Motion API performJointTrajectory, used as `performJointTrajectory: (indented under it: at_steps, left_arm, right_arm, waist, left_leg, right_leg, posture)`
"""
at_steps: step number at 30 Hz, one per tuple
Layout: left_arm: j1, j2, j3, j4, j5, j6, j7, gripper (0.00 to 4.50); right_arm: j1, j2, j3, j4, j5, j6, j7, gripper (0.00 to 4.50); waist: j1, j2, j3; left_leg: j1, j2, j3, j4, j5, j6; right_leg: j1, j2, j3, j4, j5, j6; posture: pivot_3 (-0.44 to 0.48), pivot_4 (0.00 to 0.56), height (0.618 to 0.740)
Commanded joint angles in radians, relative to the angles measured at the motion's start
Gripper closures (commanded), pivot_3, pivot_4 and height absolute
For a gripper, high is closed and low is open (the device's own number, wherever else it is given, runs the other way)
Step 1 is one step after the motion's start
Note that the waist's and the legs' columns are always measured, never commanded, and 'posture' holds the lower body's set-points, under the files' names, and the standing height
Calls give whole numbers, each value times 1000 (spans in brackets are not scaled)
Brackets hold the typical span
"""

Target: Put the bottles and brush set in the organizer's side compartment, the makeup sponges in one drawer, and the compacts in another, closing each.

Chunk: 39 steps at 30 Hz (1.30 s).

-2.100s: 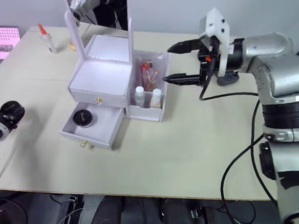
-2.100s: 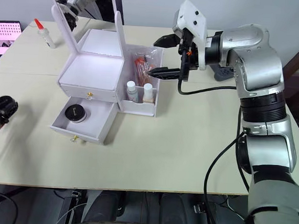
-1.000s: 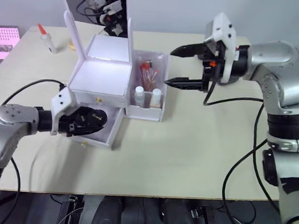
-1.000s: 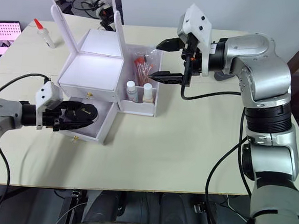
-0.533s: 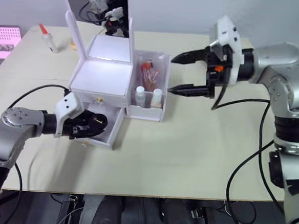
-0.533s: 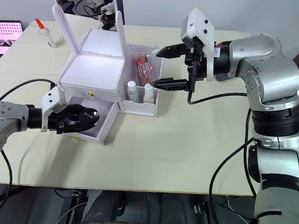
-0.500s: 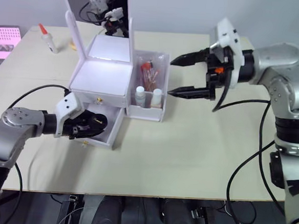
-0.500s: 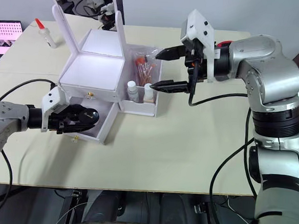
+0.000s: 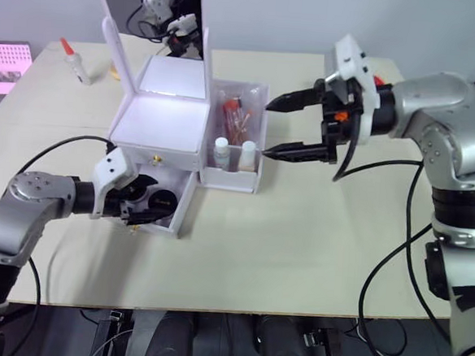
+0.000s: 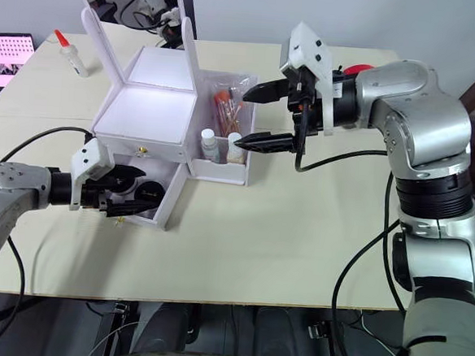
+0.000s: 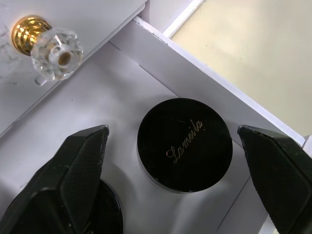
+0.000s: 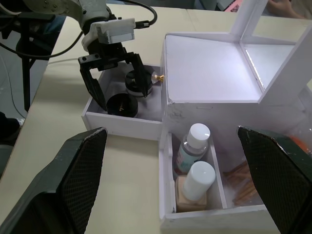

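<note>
The white organizer [image 9: 160, 124] has its lower drawer [image 9: 173, 226] pulled out, and the upper drawer is shut. Two black compacts [image 12: 122, 104] [image 12: 135, 80] lie in the open drawer. My left gripper [image 9: 147, 207] is open inside it, its fingers [image 11: 78, 165] on either side of the "Lameila" compact [image 11: 184, 144] without touching it. Two white-capped bottles [image 9: 221, 151] [image 9: 248, 153] and the brush set [image 9: 237, 121] stand in the side compartment [image 9: 231, 177]. My right gripper [image 9: 267, 129] hangs open and empty just right of that compartment. The makeup sponges are out of view.
A mirror [image 9: 155, 13] rises behind the organizer. A small red-capped bottle [image 9: 73, 61] lies at the table's far left, next to a pink item [image 9: 5, 64]. A black cable [image 9: 378, 261] trails from my right arm over the table's right side.
My left gripper came in from the left with a black compact, set it in the lower drawer beside the first one and opened. My right gripper shifted slightly closer to the side compartment.
</note>
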Motion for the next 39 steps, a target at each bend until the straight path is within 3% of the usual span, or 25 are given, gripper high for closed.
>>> performJointTrajectory:
  at_steps: [1, 5, 8, 13, 18, 20, 23, 30, 39]
  left_arm:
    - [-6, 14, 101, -73, -78, 41, -2, 24]
    - [82, 34, 237, -233, -161, 92, 12, 24]
    - [222, 13, 432, -374, -258, 161, 41, 24]
    - [467, -92, 697, -506, -343, 196, 100, 24]
    - [744, -269, 802, -563, -288, 97, 122, 24]
    - [786, -328, 807, -564, -306, 73, 153, 24]
    - [871, -401, 745, -506, -191, -45, 163, 822]
    - [825, -477, 624, -386, -119, -200, 205, 4363]
    - [718, -469, 485, -247, -63, -280, 246, 4438]
  right_arm:
    - [-36, -3, -3, -3, -6, -29, 12, 0]
    - [-72, 17, -10, 27, 17, -51, 52, 0]
    - [-89, 13, 3, 60, 14, -100, 114, 0]
    - [-113, 27, 46, 129, -26, -175, 183, 0]
    - [-130, 53, 67, 159, -31, -199, 235, 0]
    - [-142, 69, 72, 189, -48, -214, 235, 0]
    - [-159, 85, 74, 228, -65, -231, 243, 0]
    - [-181, 94, 67, 267, -82, -236, 241, 0]
    - [-189, 80, 56, 284, -100, -238, 224, 0]
  waist:
    - [-1, 0, 0]
    - [-6, 0, 0]
    - [-6, 1, 0]
    - [-2, 1, 0]
    - [-2, 0, 0]
    - [-1, 0, 0]
    - [1, 0, 0]
    - [2, 0, 0]
    - [-1, 0, 0]
  left_leg:
    - [0, 0, 0, 0, 0, 0]
    - [0, 0, 0, 0, 0, 0]
    - [0, 1, 0, -1, 0, 0]
    - [1, 1, 0, 0, 0, 0]
    - [1, 1, 0, 0, 0, 0]
    - [1, 1, 1, 0, 0, 0]
    - [1, 1, 0, 2, 0, 0]
    - [1, 1, 1, 2, 0, 0]
    - [1, 1, 1, 1, 0, 0]
  right_leg:
    - [0, 0, 0, 0, 0, 0]
    - [0, 0, 0, 0, 0, 0]
    - [0, 0, 0, 0, 0, 0]
    - [0, 0, 0, -1, -2, -4]
    - [1, 0, 0, -2, -2, -5]
    - [1, 0, 0, -2, -3, -5]
    - [1, 1, 0, -1, -2, -6]
    - [2, 0, 0, -2, -2, -6]
    - [1, 1, 0, -2, -2, -6]
  posture:
    - [0, 150, 740]
    - [0, 150, 740]
    - [0, 150, 740]
    - [0, 150, 740]
    - [0, 150, 740]
    - [0, 150, 740]
    - [0, 150, 740]
    - [0, 150, 740]
    - [0, 150, 740]
